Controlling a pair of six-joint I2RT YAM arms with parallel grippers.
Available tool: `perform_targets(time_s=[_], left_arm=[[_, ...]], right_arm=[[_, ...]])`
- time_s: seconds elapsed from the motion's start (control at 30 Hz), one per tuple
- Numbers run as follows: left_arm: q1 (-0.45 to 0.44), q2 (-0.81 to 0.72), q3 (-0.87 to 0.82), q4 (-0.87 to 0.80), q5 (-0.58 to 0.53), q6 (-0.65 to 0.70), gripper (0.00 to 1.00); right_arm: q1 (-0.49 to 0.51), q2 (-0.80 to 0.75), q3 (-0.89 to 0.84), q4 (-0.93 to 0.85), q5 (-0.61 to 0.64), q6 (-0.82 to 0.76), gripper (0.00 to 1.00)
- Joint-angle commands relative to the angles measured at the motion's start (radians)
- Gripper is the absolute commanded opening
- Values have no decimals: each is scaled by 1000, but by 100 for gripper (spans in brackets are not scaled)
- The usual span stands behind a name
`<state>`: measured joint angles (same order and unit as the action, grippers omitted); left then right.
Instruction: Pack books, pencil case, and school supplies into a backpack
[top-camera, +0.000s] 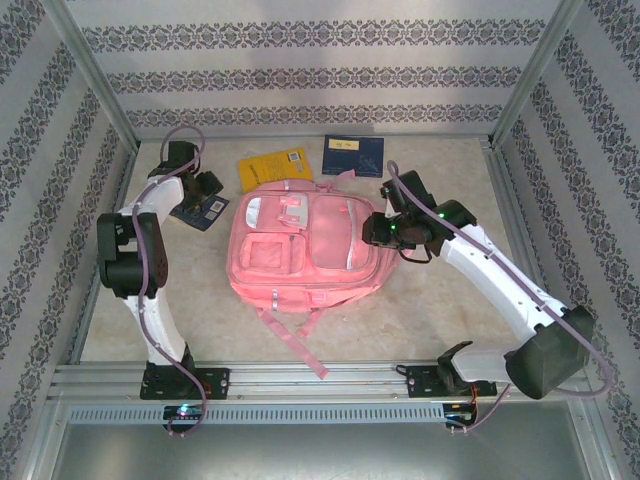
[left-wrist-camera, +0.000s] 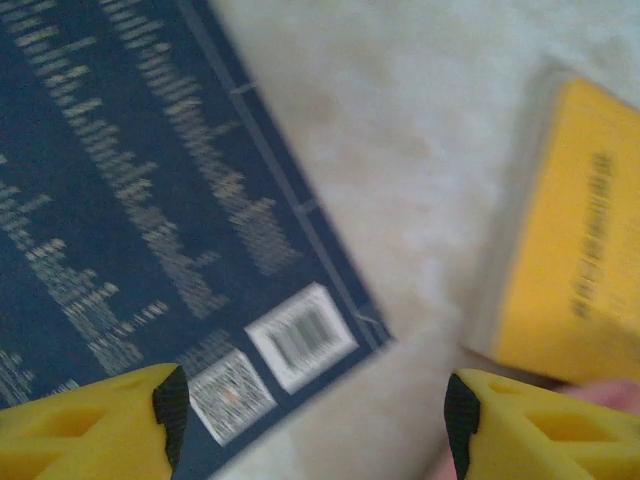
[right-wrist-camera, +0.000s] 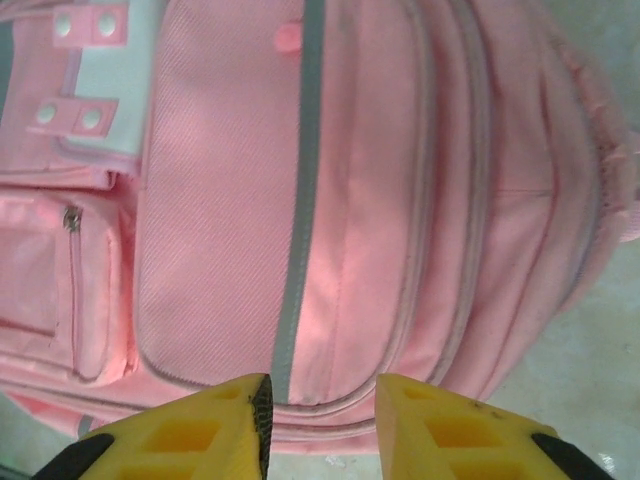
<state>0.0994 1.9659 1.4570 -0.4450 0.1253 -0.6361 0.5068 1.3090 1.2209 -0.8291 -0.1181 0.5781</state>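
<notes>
The pink backpack lies flat, front pockets up, in the middle of the table. My right gripper hovers at its right edge. In the right wrist view its yellow fingers stand apart over the bag's zip seams, with nothing between them. My left gripper is open over the corner of a dark blue patterned book, by its barcode. A yellow-orange book lies to its right. A navy book with a yellow label lies behind the backpack.
Pink straps trail from the backpack toward the near rail. Patterned walls and metal posts close in the table on three sides. Bare tabletop lies between the two books in the left wrist view.
</notes>
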Motion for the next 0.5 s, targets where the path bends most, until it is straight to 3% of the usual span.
perform_targets(time_s=[0.0,0.2,0.47], left_arm=[[37,52,58,-8,-19,-24,69],[52,155,70,-60,23,-81,66],[51,78,-68,-191,-21,-161,61]], right_arm=[[35,22,41,-33,-23,-42,33],[107,76,78,-24,-46,-75,31],[185,196,209,-5,-97,-123,31]])
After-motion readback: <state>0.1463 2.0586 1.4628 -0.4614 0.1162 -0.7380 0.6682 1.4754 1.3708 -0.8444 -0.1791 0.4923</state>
